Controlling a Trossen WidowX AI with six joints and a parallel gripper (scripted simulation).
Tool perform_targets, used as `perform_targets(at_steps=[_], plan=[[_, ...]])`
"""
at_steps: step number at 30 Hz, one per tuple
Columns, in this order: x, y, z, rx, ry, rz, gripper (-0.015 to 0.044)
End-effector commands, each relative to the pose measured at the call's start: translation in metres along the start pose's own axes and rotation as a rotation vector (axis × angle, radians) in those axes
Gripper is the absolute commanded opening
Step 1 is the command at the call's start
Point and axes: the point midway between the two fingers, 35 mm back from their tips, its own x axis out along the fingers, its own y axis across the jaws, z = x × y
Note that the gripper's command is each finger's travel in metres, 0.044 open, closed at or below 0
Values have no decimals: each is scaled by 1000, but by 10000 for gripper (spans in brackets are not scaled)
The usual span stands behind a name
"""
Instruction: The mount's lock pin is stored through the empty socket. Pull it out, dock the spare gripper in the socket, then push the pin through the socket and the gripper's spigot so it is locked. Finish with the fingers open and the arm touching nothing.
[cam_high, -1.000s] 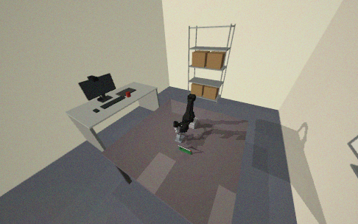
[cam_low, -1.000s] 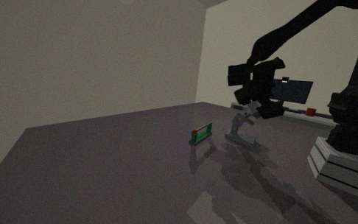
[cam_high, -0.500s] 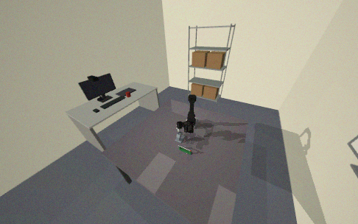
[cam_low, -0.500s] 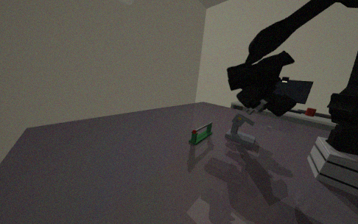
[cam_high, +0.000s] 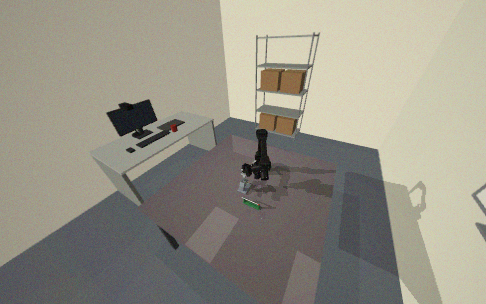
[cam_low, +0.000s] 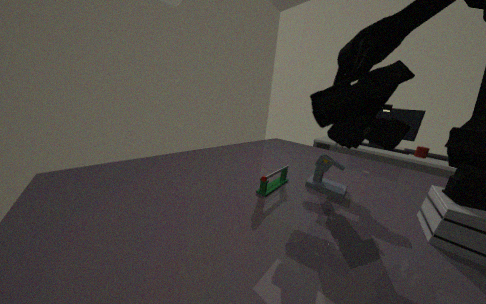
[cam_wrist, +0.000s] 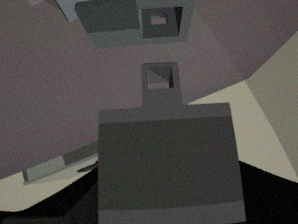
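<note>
My gripper (cam_high: 246, 171) (cam_low: 368, 136) is shut on the grey spare gripper (cam_wrist: 167, 165), whose block fills the lower middle of the wrist view. Its spigot (cam_wrist: 161, 99), with a square cross hole, points up the picture. The grey mount (cam_high: 244, 187) (cam_low: 327, 186) stands on the mat below my gripper. Its socket (cam_wrist: 107, 37) shows a square opening at the top of the wrist view, beyond the spigot and apart from it. The pin (cam_low: 275, 173) lies across the green rack (cam_high: 252, 204) (cam_low: 273, 187), its red head at one end.
The rack stands beside the mount. The arm's pale base (cam_low: 457, 225) is at the right in the exterior view. A desk (cam_high: 110, 154) with a monitor (cam_high: 134, 118) and a red cup (cam_high: 174, 128) is off to one side. A shelf unit (cam_high: 285, 91) with boxes stands behind.
</note>
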Motion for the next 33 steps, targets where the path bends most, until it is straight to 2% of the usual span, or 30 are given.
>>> perform_targets(at_steps=[1, 33], plan=[[-1, -4, 0, -10, 7, -16, 0], [26, -5, 41, -7, 4, -19, 0]])
